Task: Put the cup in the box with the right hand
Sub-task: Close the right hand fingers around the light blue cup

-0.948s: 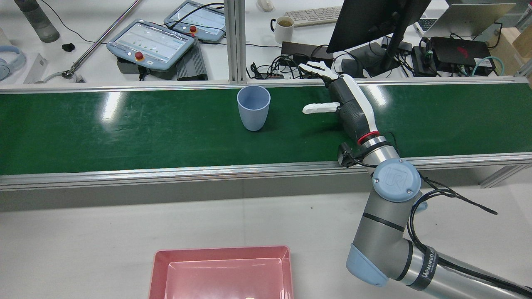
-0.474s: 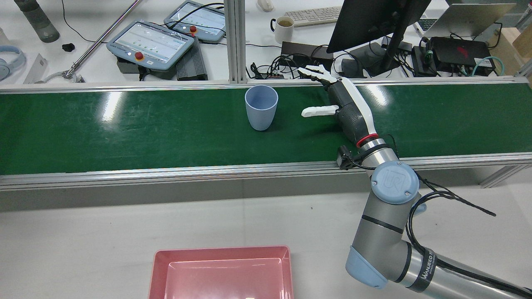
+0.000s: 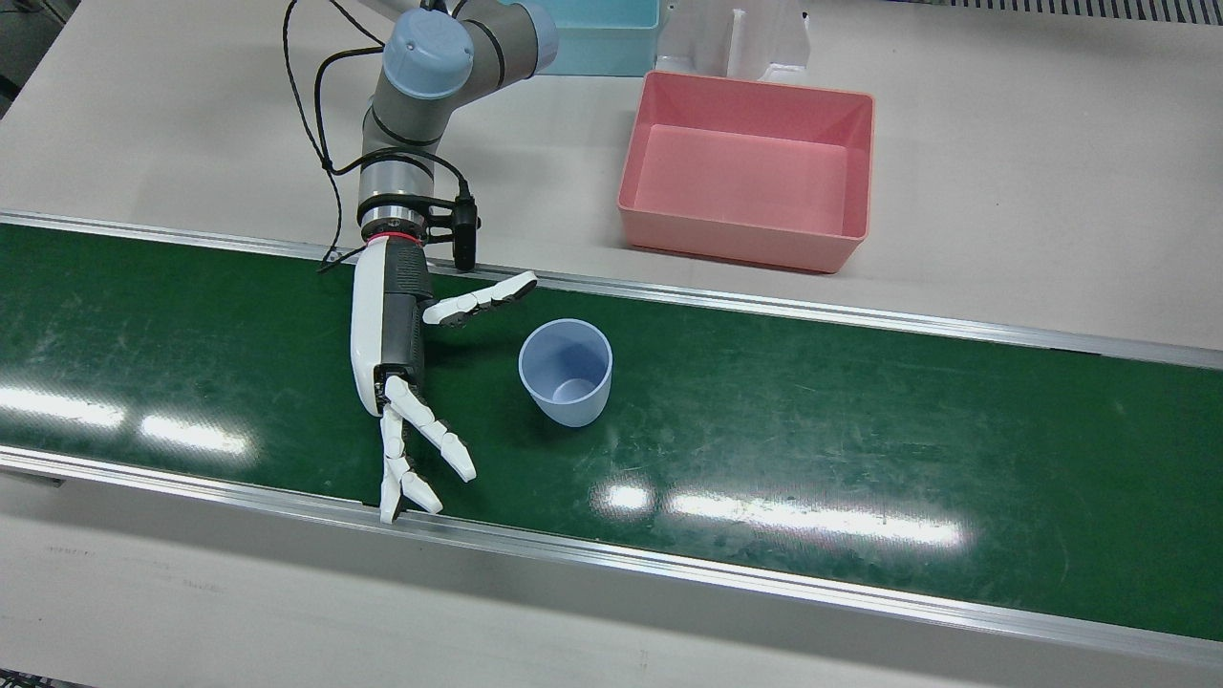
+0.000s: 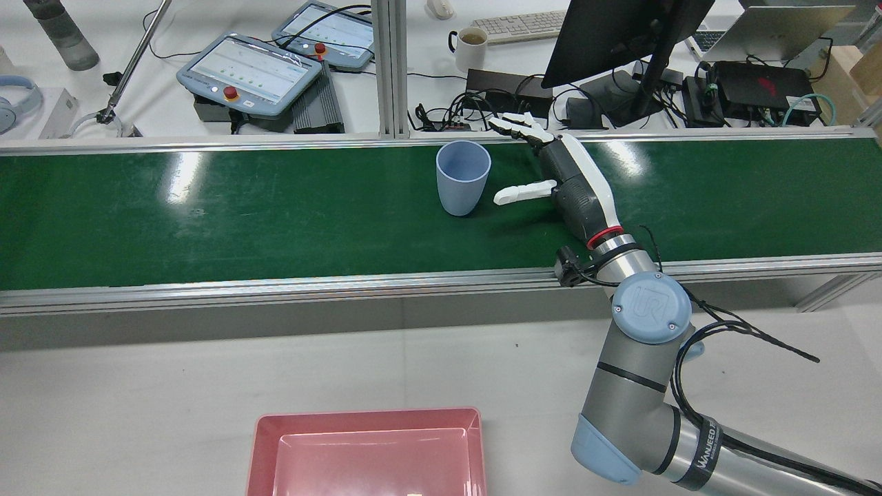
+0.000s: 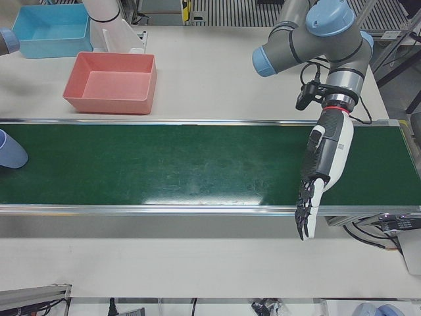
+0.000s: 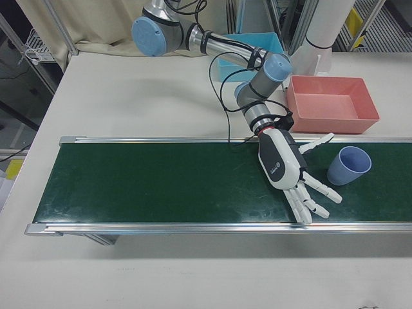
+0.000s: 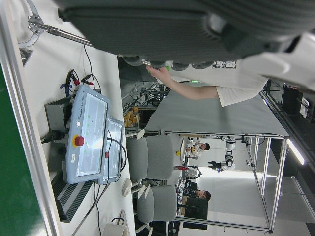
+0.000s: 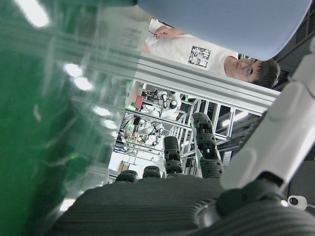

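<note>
Reach step: right hand is lying low on the belt just beside the upright cup, fingers spread, holding nothing. Next: closing round cup, then carrying to box.

In the rear view the pink box is cut off by the bottom edge, so its near wall is out of sight. In the left-front view the cup is clipped by the left edge. The right hand view shows only a blurred blue slice of the cup at the top, and the green belt is smeared with glare. The left hand view is blocked only along the top by a dark, out-of-focus part of the left hand.
</note>
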You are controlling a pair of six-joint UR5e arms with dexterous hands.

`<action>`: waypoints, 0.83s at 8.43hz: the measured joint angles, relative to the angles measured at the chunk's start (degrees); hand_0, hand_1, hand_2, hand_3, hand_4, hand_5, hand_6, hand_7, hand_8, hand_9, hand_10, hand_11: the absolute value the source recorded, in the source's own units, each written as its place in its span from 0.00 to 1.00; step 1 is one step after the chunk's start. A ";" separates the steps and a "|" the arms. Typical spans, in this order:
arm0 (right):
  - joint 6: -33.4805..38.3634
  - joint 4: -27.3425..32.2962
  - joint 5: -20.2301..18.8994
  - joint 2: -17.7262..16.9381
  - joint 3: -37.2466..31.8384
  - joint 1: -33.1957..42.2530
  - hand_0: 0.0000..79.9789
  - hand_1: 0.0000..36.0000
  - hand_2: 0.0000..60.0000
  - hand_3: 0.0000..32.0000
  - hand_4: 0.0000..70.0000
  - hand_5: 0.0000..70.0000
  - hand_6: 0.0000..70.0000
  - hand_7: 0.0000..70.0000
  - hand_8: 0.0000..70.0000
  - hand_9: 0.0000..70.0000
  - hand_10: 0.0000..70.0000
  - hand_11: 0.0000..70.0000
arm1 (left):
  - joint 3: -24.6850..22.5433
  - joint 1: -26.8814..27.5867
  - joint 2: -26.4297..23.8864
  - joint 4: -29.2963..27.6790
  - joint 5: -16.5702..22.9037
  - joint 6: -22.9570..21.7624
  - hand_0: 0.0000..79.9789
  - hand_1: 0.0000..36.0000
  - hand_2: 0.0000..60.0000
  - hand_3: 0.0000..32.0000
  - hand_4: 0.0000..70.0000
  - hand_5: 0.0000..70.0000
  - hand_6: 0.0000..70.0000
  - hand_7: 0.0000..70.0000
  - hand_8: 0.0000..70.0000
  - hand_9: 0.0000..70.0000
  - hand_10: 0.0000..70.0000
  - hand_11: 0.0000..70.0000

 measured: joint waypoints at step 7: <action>-0.13 -0.02 -0.27 0.07 0.21 -0.20 0.58 0.35 0.30 0.00 0.22 0.06 0.15 0.67 0.09 0.24 0.04 0.08 | 0.00 0.00 -0.02 0.03 0.00 0.00 0.00 0.00 0.00 0.00 0.00 0.00 0.00 0.00 0.00 0.00 0.00 0.00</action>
